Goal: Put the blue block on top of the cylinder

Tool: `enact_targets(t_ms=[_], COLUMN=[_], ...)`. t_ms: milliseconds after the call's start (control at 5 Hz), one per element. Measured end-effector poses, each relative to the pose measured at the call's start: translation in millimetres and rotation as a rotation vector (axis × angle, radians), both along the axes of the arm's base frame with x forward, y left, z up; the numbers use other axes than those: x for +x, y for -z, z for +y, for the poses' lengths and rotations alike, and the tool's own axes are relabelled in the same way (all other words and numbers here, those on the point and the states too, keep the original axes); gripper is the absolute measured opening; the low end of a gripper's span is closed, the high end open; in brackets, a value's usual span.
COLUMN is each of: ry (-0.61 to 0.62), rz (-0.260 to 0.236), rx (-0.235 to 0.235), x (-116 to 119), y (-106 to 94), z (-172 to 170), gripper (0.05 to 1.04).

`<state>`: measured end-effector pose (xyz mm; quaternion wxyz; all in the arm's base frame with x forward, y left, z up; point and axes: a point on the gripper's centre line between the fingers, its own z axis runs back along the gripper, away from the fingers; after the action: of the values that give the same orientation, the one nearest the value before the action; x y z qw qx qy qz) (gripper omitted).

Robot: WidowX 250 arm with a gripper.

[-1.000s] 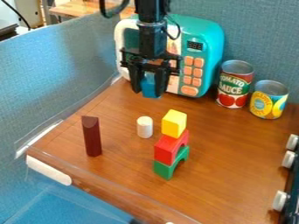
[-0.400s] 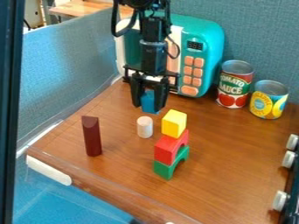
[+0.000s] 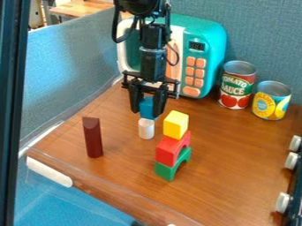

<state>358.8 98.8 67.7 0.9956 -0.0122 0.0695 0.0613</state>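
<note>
A: ok so how's your arm sitting right now?

B: I'm hanging the black arm [image 3: 152, 62] in from the top edge, left of centre, and its lower part is running pretty much straight down. A black cable [image 3: 117, 33] is looping out on the left side.

A: and the gripper [image 3: 146, 112]?

B: it's pointing down at the end, fingers [image 3: 135, 100] gripping, so the tips are standing a little apart lol. I'm keeping both about level, one each side.
</note>
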Motion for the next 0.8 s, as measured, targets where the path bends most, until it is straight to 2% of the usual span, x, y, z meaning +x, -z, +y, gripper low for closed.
enact_targets(t_ms=[800], ry=[-0.036], rz=[0.052], rx=[0.004], x=[-6.0], y=[14.5], z=[8.5], gripper=[0.59])
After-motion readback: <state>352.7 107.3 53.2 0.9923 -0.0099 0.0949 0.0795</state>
